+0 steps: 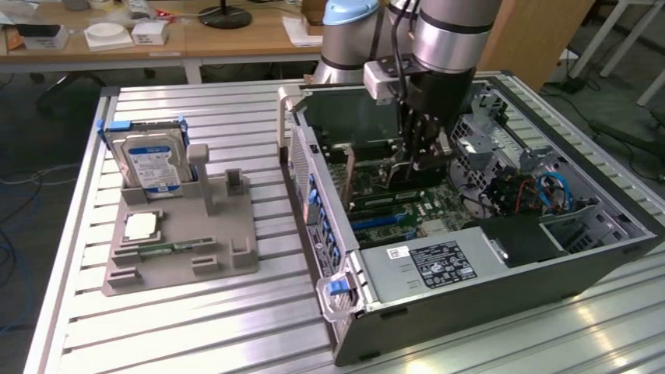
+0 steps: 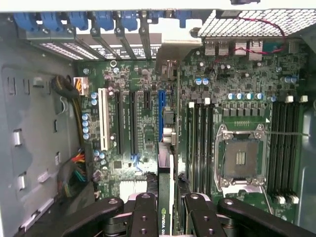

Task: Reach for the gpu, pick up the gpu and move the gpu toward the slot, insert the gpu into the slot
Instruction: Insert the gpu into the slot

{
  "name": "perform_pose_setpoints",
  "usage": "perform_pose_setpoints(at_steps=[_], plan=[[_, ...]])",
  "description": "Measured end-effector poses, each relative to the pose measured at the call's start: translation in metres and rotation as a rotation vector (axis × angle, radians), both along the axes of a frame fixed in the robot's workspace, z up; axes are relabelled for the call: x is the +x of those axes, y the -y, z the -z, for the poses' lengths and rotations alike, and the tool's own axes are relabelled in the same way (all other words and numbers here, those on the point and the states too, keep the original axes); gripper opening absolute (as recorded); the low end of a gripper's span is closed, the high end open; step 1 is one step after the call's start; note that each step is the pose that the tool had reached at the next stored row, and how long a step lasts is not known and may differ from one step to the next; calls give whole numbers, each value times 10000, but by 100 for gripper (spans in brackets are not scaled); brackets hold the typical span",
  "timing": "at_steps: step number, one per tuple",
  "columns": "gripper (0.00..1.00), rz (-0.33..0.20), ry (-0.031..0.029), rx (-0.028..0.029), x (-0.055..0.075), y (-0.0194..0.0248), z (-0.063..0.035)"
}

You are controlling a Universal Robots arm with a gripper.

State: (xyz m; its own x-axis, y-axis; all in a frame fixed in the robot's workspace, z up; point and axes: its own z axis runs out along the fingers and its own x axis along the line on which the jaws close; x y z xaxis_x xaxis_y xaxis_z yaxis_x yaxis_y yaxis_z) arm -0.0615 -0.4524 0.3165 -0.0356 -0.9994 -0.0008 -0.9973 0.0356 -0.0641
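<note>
A green Nvidia logo marks the gpu (image 2: 165, 173) edge held between the fingers (image 2: 144, 215); power supply (image 1: 441, 261) and hard drive (image 1: 154, 160) labels are illegible.

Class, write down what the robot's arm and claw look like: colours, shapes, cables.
The arm is a silver-grey cylinder with black bands and a light blue joint cap. A pale grey box sits at the wrist, with a black cable running up the arm. The claw is black, its fingers jointed links with round pivot bolts.

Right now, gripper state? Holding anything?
Gripper: closed, holding the gpu edge-on.
</note>
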Motion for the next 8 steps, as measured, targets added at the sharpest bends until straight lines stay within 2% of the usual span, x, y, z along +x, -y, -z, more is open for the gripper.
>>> perform_pose_setpoints(at_steps=[8], plan=[[26, 1, 0, 0, -26, 2, 145]])
